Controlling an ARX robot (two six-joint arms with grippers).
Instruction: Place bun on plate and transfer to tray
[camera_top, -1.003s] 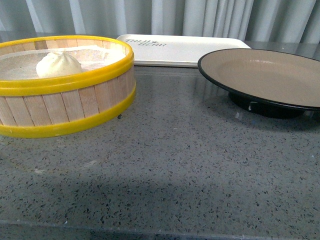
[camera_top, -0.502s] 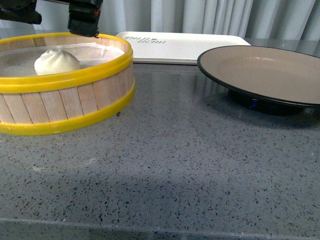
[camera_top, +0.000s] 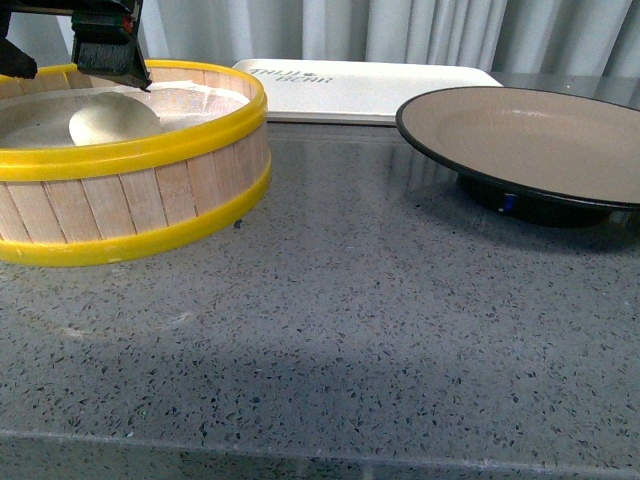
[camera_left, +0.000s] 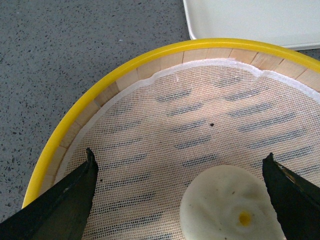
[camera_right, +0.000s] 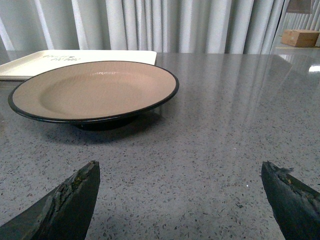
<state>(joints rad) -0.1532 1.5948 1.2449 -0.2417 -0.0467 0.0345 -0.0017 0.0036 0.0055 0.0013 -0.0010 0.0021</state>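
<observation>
Right, left jaws hang wide apart over the steamer basket (camera_top: 150, 150), nothing gripped yet. The bun (camera_left: 227, 205) sits inside on the white mesh liner (camera_left: 165, 130), near the middle of the basket in the front view. In the left wrist view it lies between the two tips but off-centre, much closer to one than the other. Right jaws are also spread and empty, low over the desk (camera_top: 350, 320) and facing the plate (camera_right: 95, 90). The plate is bare, and so is the tray (camera_top: 380, 95) behind it.

Now, handling. The bun looks light, soft and squashy with a smooth skin, so prob. easy to dent or tear w/ a hard pinch. Best hold, imo: centre the jaws first, then close across the widest part of the round sides, low down, not on the pleated top. Close gently, just enough to lift.

One worry is that steamed dough can stick, so the liner may come up w/ it. Another is the basket wall, which runs all round it, so approx. straight down looks safest.
</observation>
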